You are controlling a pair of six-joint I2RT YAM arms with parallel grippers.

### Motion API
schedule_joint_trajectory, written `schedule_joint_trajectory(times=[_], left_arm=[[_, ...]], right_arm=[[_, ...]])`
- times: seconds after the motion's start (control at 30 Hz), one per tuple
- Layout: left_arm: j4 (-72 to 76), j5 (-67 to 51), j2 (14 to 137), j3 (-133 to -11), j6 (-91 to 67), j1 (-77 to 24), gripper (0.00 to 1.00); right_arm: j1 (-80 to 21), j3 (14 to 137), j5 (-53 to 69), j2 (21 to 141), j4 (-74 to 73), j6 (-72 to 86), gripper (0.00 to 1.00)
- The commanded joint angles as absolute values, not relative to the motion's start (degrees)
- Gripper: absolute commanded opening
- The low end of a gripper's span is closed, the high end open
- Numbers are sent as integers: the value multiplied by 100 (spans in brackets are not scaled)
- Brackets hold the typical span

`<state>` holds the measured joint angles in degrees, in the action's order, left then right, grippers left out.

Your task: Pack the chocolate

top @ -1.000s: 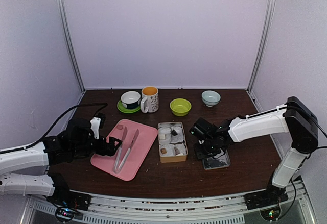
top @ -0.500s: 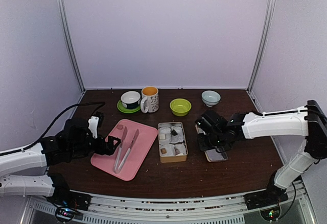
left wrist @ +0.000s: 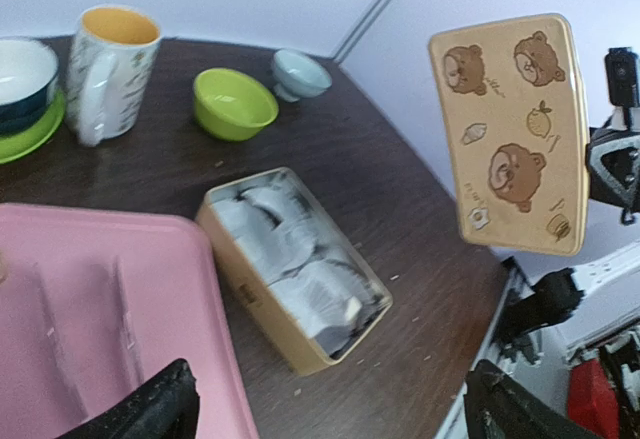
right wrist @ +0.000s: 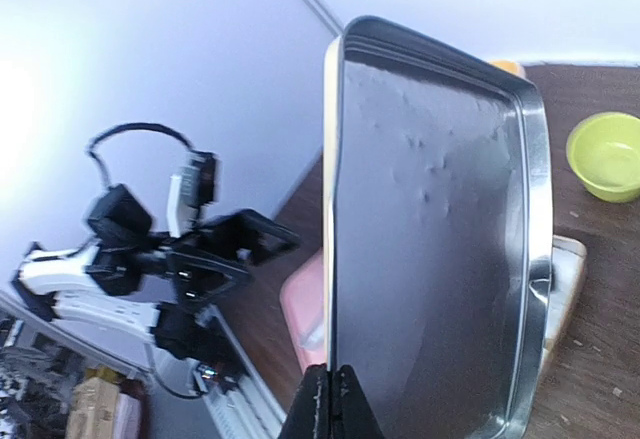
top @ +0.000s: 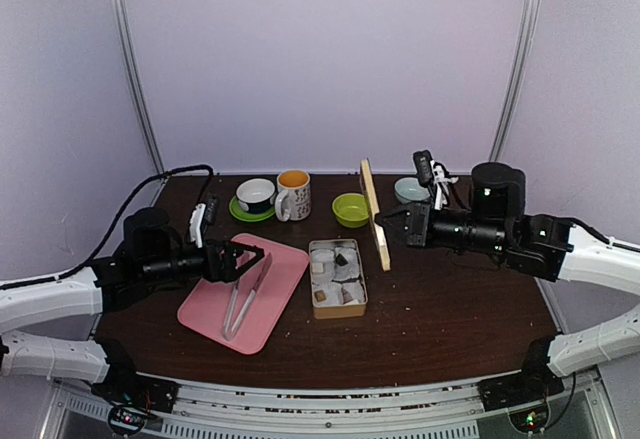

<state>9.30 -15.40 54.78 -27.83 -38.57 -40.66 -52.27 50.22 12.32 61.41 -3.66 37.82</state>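
Nearly done: chocolates [top: 335,271] sit in the open tin [top: 338,311], right gripper [top: 390,227] clamped on the bear-printed lid [top: 376,214] aloft, lid not yet on, left gripper [top: 250,262] wide open, empty

Lab robot booth; plain white walls [top: 320,59]; metal corner posts [top: 135,69]; mounting rail [top: 330,404]

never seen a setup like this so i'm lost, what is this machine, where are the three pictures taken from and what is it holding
Two robot arms are bolted to a table, each ending in a pincer. One picture looks down from above; the other two come from cameras on the wrists. On the table: an open tin of chocolates, a pink tray with tongs, a mug and bowls. The right pincer pinches the tin's bear-printed lid upright. The left pincer is open, holding nothing.
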Motion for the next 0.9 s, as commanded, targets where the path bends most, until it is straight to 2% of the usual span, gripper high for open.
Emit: schedule_joint_trajectory(times=[0.0, 0.13, 0.33, 0.53, 0.87], left_arm=[[3355, -3013, 5989, -3276, -4732, -4034, 95], [4515, -3641, 6490, -3645, -5393, -4053, 91], [5521, -3813, 6961, -3968, -6106, -4078, 92], [5387, -3918, 7183, -4364, -5970, -4345, 85], [4944, -3856, 7440, -4574, -5760, -4468, 82]], right_arm=[[-5251, 4954, 2609, 6056, 1514, 4332, 0], [-5260, 4949, 3060, 6140, 2777, 4991, 0], [-5259, 5157, 3479, 6552, 4108, 5951, 0], [-5345, 5311, 3621, 6940, 4747, 6410, 0], [-5466, 5428, 3749, 7163, 4965, 6474, 0]])
